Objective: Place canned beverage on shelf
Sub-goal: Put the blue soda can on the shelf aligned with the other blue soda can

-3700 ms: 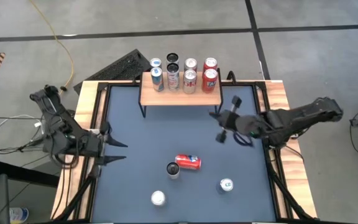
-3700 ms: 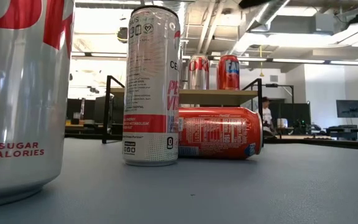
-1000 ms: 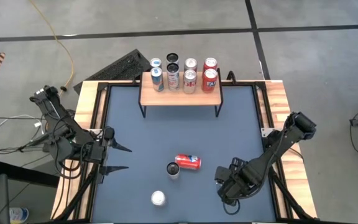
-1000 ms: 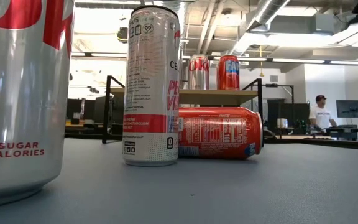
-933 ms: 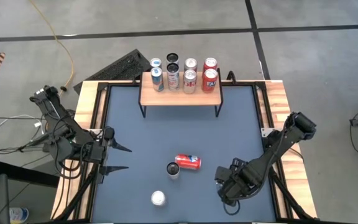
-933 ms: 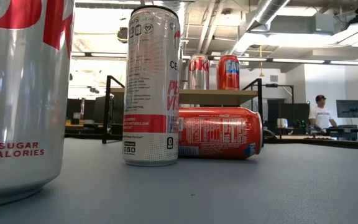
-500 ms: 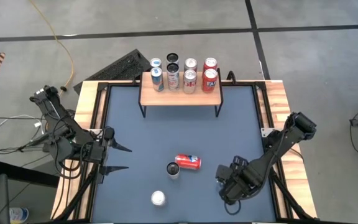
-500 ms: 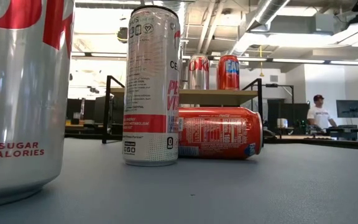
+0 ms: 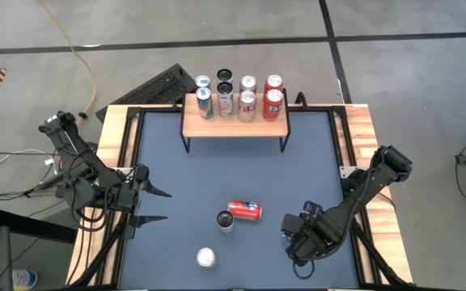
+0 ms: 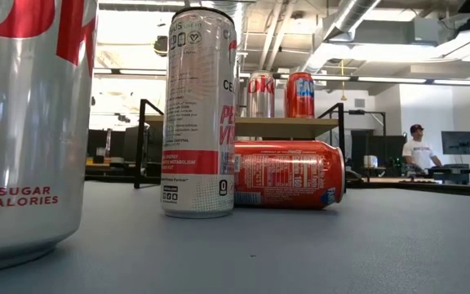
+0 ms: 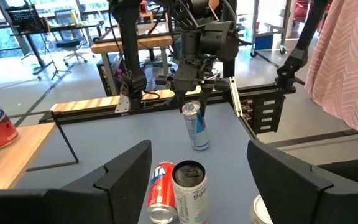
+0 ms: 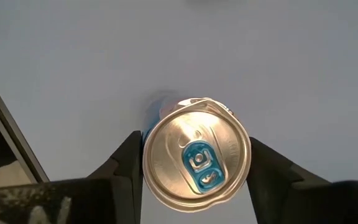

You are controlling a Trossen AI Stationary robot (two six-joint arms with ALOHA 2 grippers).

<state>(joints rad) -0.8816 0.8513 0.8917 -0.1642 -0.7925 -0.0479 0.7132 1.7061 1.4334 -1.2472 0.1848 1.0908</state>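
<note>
Dark tabletop (image 9: 184, 186), lower right: right hand (image 12: 194, 165) grips the blue-tab can (image 12: 196, 162), but next it opens again and leaves it there; left hand (image 9: 148, 204) waits open.

You have three cans loose on the table (image 9: 314, 162) and eight on the shelf (image 9: 235, 124).
The shelf stands at the far edge. Nearer you, a lying can (image 9: 245, 210) touches an upright can (image 9: 226, 221); a third can (image 9: 206, 258) stands nearest.
</note>
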